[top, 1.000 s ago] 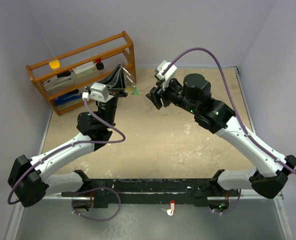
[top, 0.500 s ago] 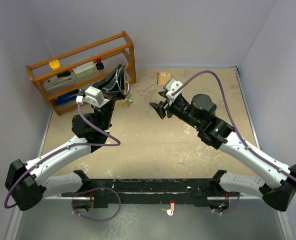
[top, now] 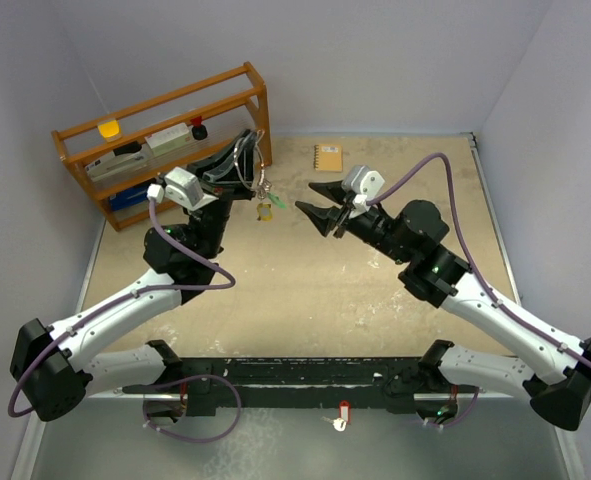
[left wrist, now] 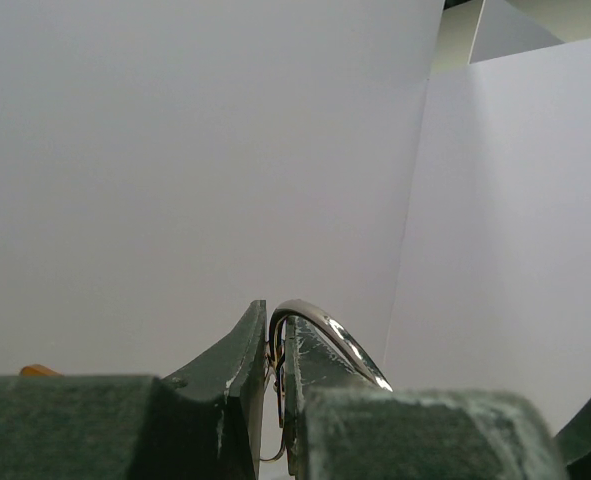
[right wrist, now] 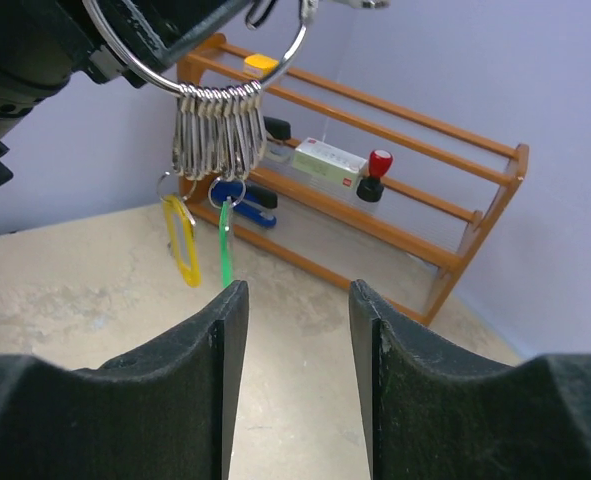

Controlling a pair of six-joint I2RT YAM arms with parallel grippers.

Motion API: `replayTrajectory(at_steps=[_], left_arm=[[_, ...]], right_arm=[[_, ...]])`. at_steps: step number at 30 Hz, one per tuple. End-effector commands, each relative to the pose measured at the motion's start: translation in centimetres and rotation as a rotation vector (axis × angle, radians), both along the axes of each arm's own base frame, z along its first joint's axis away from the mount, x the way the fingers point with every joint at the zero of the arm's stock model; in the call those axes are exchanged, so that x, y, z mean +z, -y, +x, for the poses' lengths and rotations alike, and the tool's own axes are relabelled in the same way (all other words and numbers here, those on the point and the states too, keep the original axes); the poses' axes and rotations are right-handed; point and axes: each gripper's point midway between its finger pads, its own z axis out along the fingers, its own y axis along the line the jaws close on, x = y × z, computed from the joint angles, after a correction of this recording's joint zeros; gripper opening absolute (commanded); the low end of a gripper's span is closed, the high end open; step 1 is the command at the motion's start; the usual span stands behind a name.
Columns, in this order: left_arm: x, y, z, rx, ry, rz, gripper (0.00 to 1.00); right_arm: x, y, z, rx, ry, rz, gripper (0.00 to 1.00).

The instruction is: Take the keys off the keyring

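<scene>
My left gripper (top: pixel 249 165) is shut on the keyring (top: pixel 262 186) and holds it up in the air in front of the rack. In the left wrist view the silver ring (left wrist: pixel 327 325) arches out from between the closed fingers (left wrist: pixel 275 335). In the right wrist view the big ring carries a cluster of silver wire loops (right wrist: pixel 218 135); a green key (right wrist: pixel 224 245) and a yellow-gold one (right wrist: pixel 180 240) hang below. My right gripper (top: pixel 313 199) is open and empty, to the right of the keyring and pointing at it, jaws apart (right wrist: pixel 295 300).
A wooden rack (top: pixel 165 140) with small items stands at the back left; it also shows in the right wrist view (right wrist: pixel 405 200). A tan spiral notebook (top: pixel 327 157) lies at the back. A red-and-white tag (top: pixel 343 415) sits at the near edge.
My right arm has drawn back a little toward the near edge, uncovering the notebook; its gripper has turned to face the keyring. My left gripper has shifted slightly right with the keyring.
</scene>
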Motion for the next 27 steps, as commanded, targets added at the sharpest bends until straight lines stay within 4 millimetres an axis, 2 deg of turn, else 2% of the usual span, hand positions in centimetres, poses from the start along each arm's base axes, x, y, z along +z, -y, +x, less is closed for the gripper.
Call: replayTrajectory(at_steps=[1,11,27], left_arm=[[3.0,0.3,-1.9,-0.114,0.034,-0.044,0.00],[2.5,1.9,-1.7,-0.193,-0.008,-0.025,0.00],[2.1,3.1,-1.2,-0.228,-0.022,-0.023,0.00]], right_arm=[[2.4,-0.9,-1.1,0.078,0.068,0.078,0.49],[2.5,-2.3,-1.5,0.147,0.075,0.103,0.49],[2.3,-2.6,-1.1,0.143,0.070,0.110,0.47]])
